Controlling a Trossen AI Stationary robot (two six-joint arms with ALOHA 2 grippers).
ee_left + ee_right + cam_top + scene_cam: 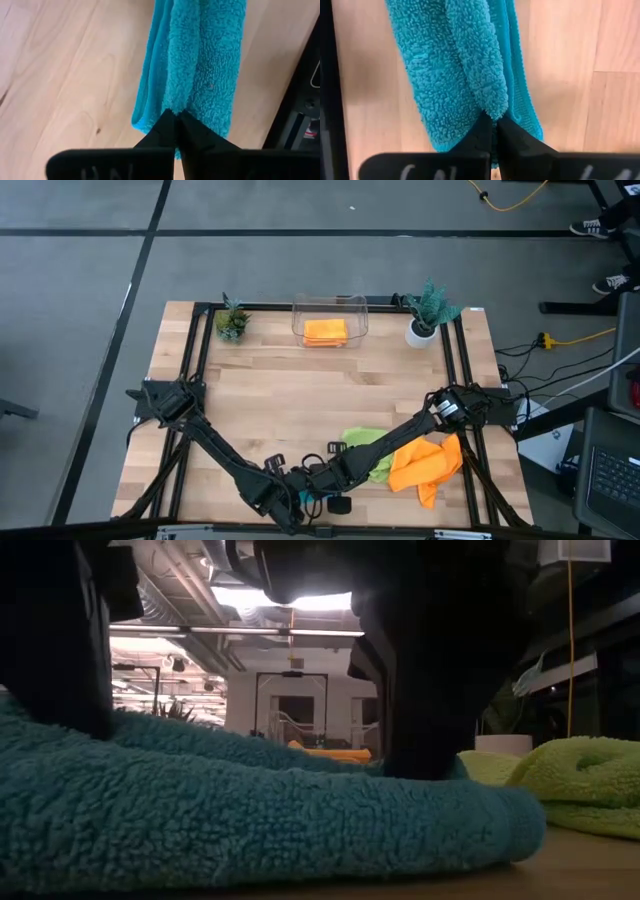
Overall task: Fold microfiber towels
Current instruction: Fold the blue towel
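A teal-blue microfiber towel [250, 820] lies folded in a long band at the table's near edge, middle. Both arms reach down to it. My left gripper [175, 116] is shut on one end of the band and my right gripper [495, 119] on the other. In the low view the left gripper [60, 650] stands on the towel's left part and the right gripper [430, 730] on its right. A lime green towel [365, 448] and an orange towel [425, 465] lie crumpled at the near right. My left gripper pinches the teal towel's end edge [172, 102] between its two fingertips, coming steeply from above. How many layers it has does not show. The towel's length rests on the table beyond the fingers. My right gripper pinches a plush fold [490, 100] at the towel's other end between its two fingertips, fingers pointing steeply down. Thin hemmed edges [522, 85] lie beside the fold. The band rests on the wood.
A clear bin [330, 308] at the far middle holds a folded orange towel [325, 331]. Potted plants stand at the far left [232, 320] and far right [428, 308]. Bare wood lies between the bin and the arms.
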